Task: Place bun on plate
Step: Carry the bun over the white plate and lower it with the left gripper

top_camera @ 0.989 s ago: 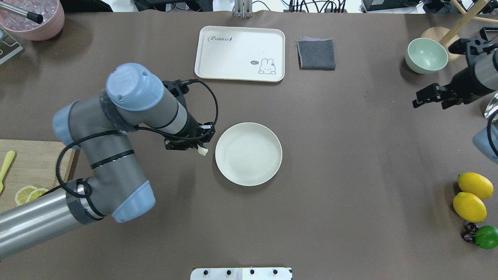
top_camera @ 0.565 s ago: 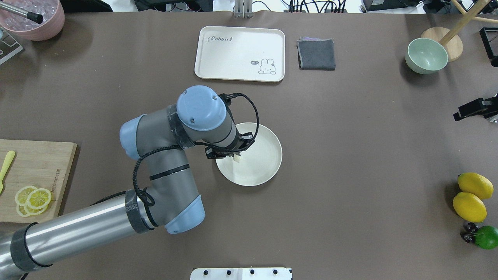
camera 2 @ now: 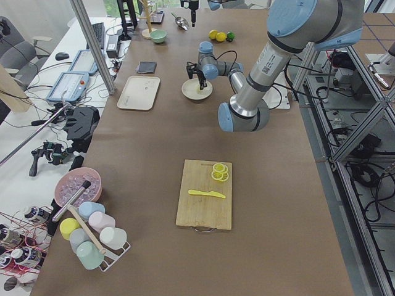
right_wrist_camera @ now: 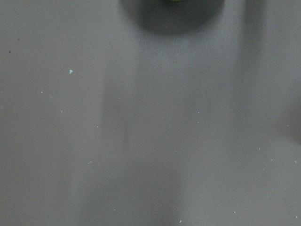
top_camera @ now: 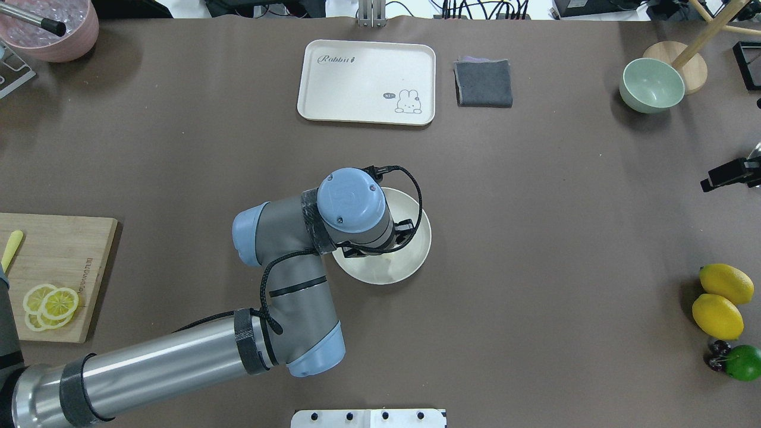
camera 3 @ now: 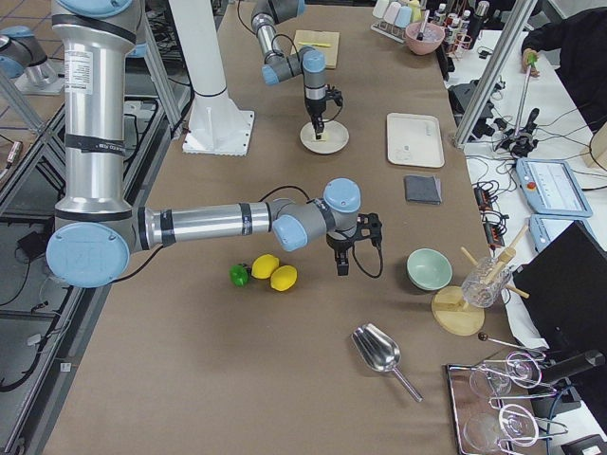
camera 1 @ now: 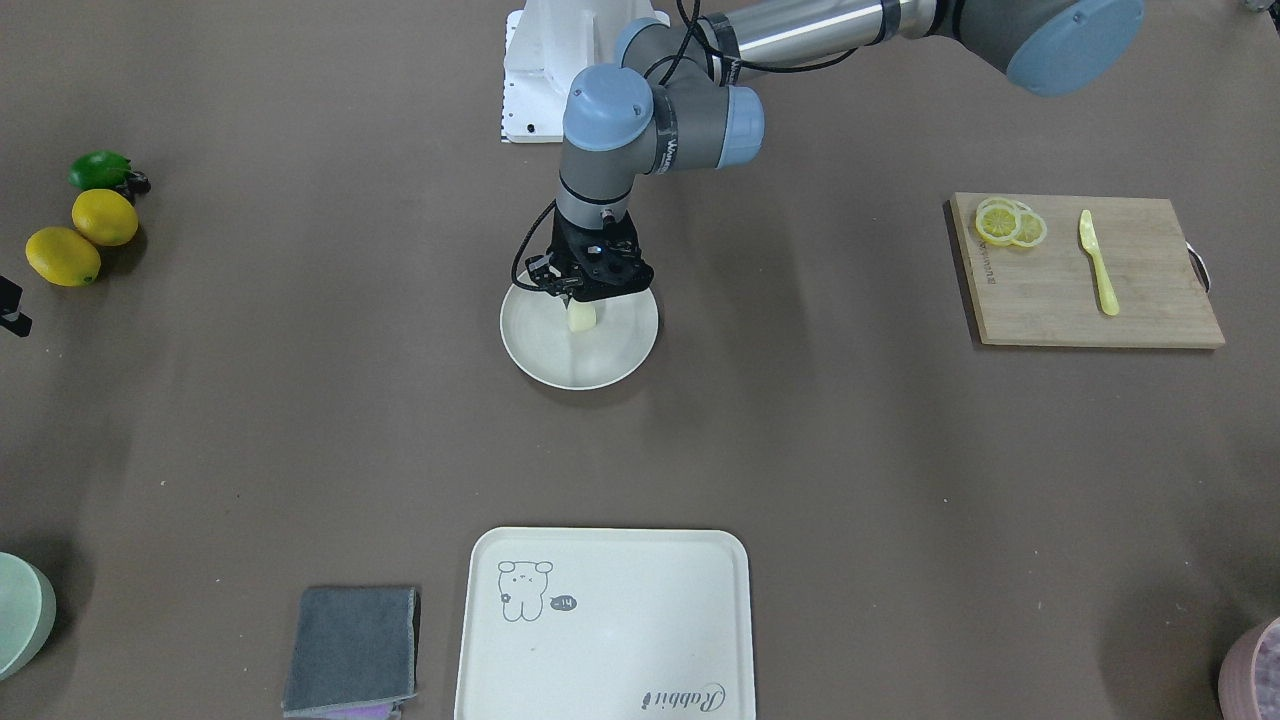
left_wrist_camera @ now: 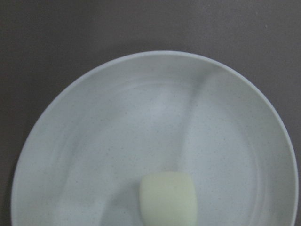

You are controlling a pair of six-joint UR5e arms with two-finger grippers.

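Observation:
The bun (camera 1: 581,318), a small pale cream lump, hangs from my left gripper (camera 1: 580,300), just above the inside of the round off-white plate (camera 1: 600,362). That gripper is shut on it. The left wrist view looks straight down on the bun (left_wrist_camera: 168,198) over the plate (left_wrist_camera: 117,132), and the fingers stay out of that frame. From overhead, the left wrist hides the bun and covers the left part of the plate (top_camera: 411,254). My right gripper (top_camera: 726,174) hovers at the table's right edge, holding nothing I can see. How its jaws stand is unclear.
A cream tray (top_camera: 365,82) with a rabbit drawing and a folded grey cloth (top_camera: 483,83) lie at the far side. A green bowl (top_camera: 651,85) stands far right. Two lemons (top_camera: 719,300) and a lime (top_camera: 743,362) sit at right. A cutting board (top_camera: 59,261) with lemon slices is at left.
My left arm swung right, carrying the bun from beside the plate's left rim to over its inside. My right gripper pulled back toward the right edge.

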